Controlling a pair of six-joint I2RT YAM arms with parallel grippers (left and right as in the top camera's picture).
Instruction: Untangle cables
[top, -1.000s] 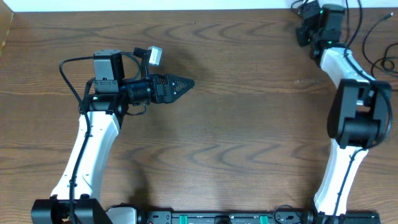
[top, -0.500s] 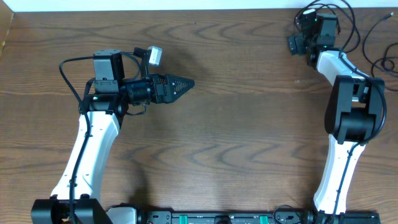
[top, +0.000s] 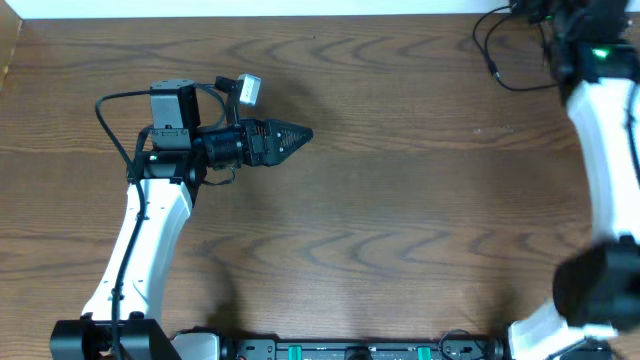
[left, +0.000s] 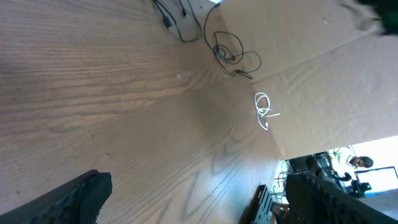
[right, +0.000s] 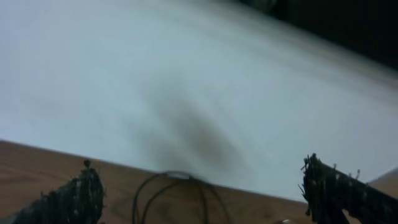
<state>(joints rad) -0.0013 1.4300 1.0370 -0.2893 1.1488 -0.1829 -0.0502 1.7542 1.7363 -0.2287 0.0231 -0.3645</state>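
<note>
A thin black cable (top: 495, 68) curves across the far right corner of the table. In the left wrist view, black cables (left: 231, 52) lie in loose loops far ahead, and a small white cable (left: 265, 111) is coiled further right. My left gripper (top: 300, 132) hovers over the left middle of the table, far from them, and is open (left: 198, 182) with nothing between its fingers. My right gripper (right: 199, 169) is open at the far edge. A black cable loop (right: 144, 193) lies on the wood below and between its fingers, untouched.
A white wall (right: 186, 74) stands just behind the far table edge. A tan board (left: 323, 81) borders the right side beyond the cables. The right arm (top: 610, 130) reaches along the right edge. A black rail (top: 350, 350) runs along the front edge.
The right gripper went from shut to open and swung back and to the right, to the far edge. The black cable it was at now lies on the table. The left arm has not moved.
</note>
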